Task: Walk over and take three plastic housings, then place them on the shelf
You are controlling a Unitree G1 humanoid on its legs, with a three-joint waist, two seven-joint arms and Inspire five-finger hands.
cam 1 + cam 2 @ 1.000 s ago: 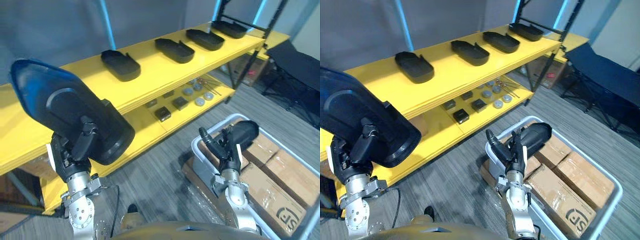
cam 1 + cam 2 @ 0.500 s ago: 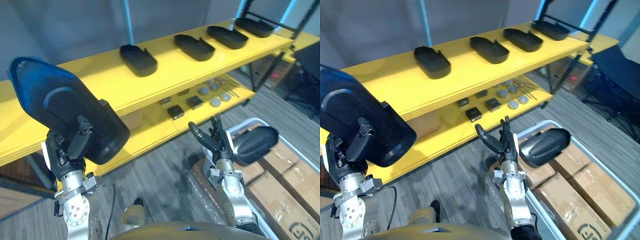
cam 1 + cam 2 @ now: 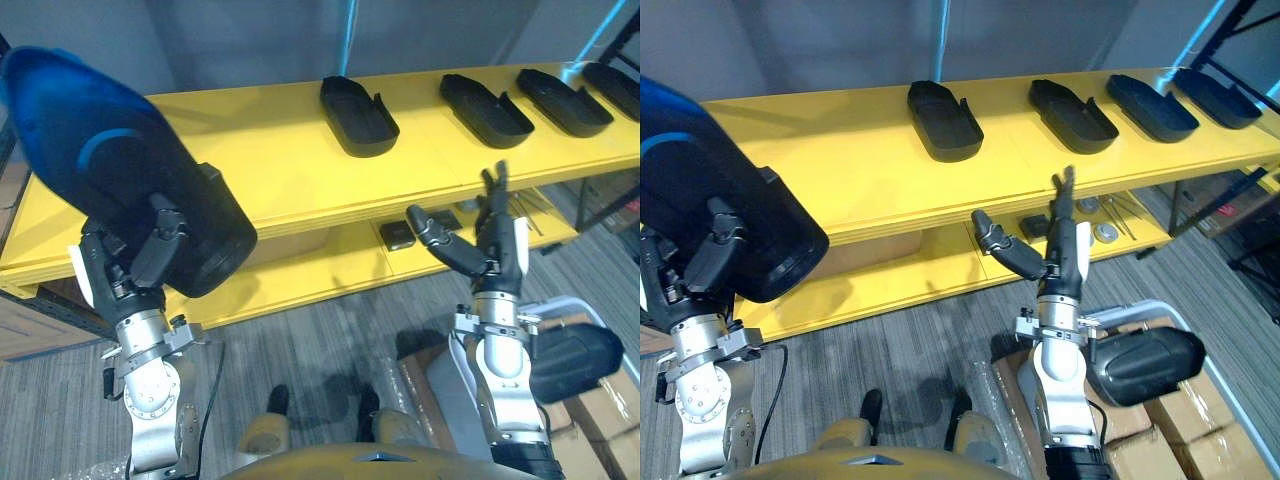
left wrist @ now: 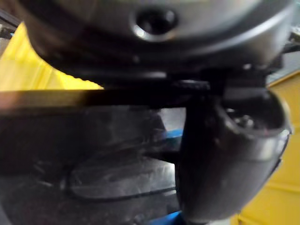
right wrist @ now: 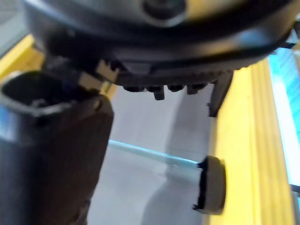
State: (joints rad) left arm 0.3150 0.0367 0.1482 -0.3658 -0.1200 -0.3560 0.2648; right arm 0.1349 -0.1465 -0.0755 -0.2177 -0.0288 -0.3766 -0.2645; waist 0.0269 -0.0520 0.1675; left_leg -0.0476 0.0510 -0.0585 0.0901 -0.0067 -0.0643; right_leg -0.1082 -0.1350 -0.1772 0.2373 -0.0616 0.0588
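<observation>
Fingers [image 3: 163, 237] of the left hand [image 3: 130, 275] are curled round the lower edge of a housing [image 3: 110, 170]. It is a big black shell with blue film on its upper part, held high by the left end of the shelf [image 3: 250, 160]. The right hand [image 3: 497, 250] stands empty before the lower board [image 3: 300, 275], its fingers straight and spread, thumb out.

The housing looks like thin moulded plastic: probably light for its bulk, stiff, and smooth enough to slip. A hold on the rim or on the raised block at its back seems safest. It should go down flat rather than be dropped, since a thin wall may crack.

Four more housings [image 3: 358, 115] lie open side up in a row along the top board, well apart from each other. The bare yellow stretch to their left is the likely landing place. A fifth housing [image 3: 1145, 365] sits in a crate [image 3: 1160, 308] beside cardboard boxes [image 3: 1200, 450], just by the right arm.

Small blocks [image 3: 1034, 225] and discs [image 3: 1103, 232] rest on the lower board, out of the way. The nearest shelved housing and the board's front edge are what the carried shell could knock.
</observation>
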